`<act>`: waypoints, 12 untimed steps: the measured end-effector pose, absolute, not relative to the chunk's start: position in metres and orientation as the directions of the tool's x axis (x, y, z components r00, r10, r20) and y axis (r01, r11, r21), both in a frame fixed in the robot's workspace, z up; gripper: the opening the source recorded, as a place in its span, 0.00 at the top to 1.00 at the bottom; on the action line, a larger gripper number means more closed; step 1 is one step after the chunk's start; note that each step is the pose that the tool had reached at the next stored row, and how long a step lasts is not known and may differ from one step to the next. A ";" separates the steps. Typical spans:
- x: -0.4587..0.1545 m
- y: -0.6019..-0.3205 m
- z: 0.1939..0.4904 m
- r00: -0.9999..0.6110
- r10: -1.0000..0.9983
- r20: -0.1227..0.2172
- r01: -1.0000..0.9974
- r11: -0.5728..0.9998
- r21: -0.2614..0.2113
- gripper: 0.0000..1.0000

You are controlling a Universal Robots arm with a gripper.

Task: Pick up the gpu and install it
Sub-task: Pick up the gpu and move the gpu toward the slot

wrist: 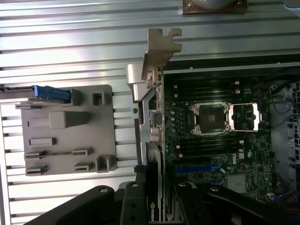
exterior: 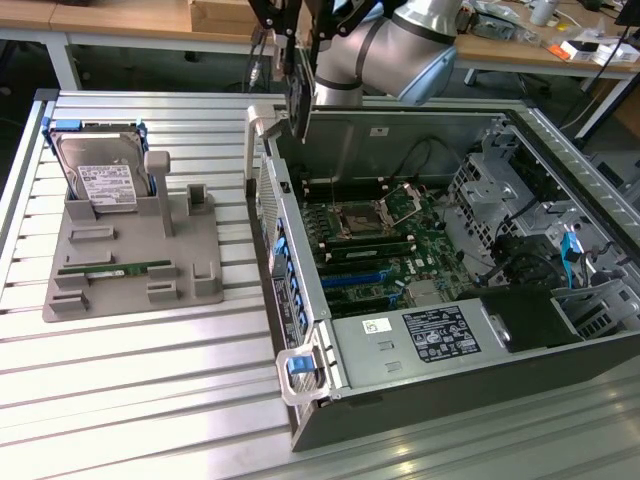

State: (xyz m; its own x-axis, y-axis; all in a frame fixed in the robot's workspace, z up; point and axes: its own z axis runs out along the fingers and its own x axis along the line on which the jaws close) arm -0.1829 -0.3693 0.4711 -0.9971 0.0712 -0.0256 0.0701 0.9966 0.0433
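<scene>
The gripper [exterior: 293,45] is pinching the gpu [exterior: 298,95], jaws pressed onto its two flat faces at the upper end. The card hangs on edge below them, in the air above the far left corner of the computer case [exterior: 300,300]. In the wrist view it runs straight out from between the black fingers [wrist: 133,204] to its silvery bracket [wrist: 161,49], which is the end farthest from the hand and sits over the case's left wall.

I judge it a light, stiff board. It won't sag, but it looks fragile, with exposed parts on the faces and a thin connector edge that would not stand prying. A face-on pinch away from the bracket looks like the right hold; the smooth faces could slip if the card twists.

Below and to the exterior view's right lies the motherboard [exterior: 380,240] with its blue slots [exterior: 355,278], well clear of the card. Further to that view's left, the grey tray [exterior: 130,290] carries the hard drive [exterior: 100,180] and the memory stick [exterior: 115,269].
</scene>
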 end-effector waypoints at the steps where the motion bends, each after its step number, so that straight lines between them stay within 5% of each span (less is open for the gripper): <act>1: -0.181 -0.369 0.471 -0.997 0.071 -0.026 0.070 0.997 0.043 0.73; 12: -0.168 -0.369 0.471 -0.997 0.071 -0.026 0.070 0.997 0.042 0.73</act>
